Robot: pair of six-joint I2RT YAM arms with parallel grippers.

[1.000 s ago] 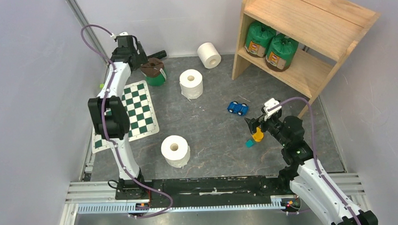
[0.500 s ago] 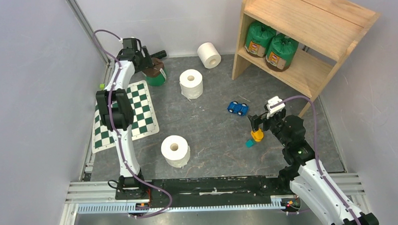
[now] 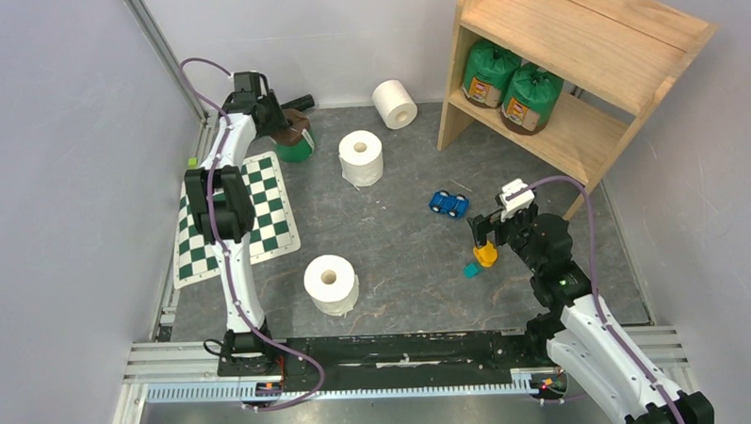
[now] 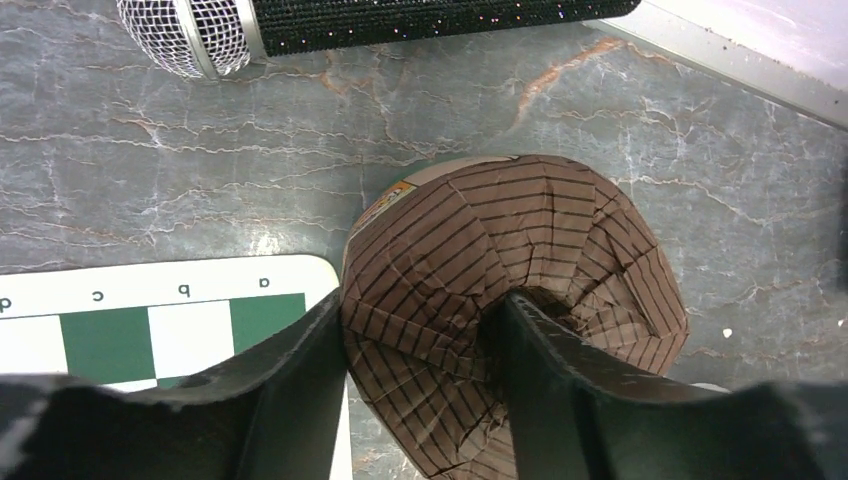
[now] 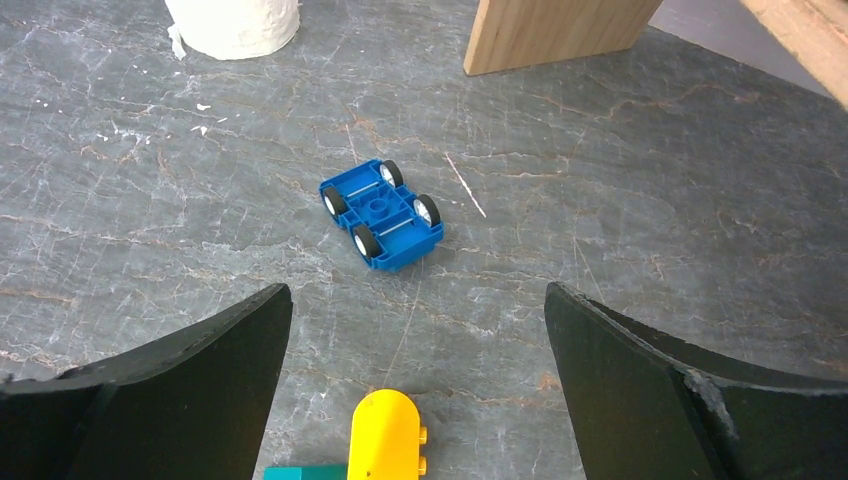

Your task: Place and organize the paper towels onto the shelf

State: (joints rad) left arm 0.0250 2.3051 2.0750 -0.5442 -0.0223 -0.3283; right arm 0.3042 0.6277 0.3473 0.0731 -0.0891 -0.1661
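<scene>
L gripper (image 4: pixel 420 312) has dropped onto the green-wrapped roll (image 4: pixel 520 230) at far left, by the checker mat (image 4: pixel 150 310) & mic (image 4: pixel 400 20). Its jaws have narrowed and are now closing on the wrap: one finger outside the brown top, the other in the centre dimple. We judge pickup no. 3 is starting. Two wrapped rolls (image 3: pixel 488 73) sit on the shelf (image 3: pixel 573 35) lower tier; bare rolls (image 3: pixel 360 157) wait on the floor. R gripper (image 5: pixel 417 295) hangs wide apart near the toy car (image 5: pixel 380 213). The fingers hide the label & base, and from above the arm covers the grip.
</scene>
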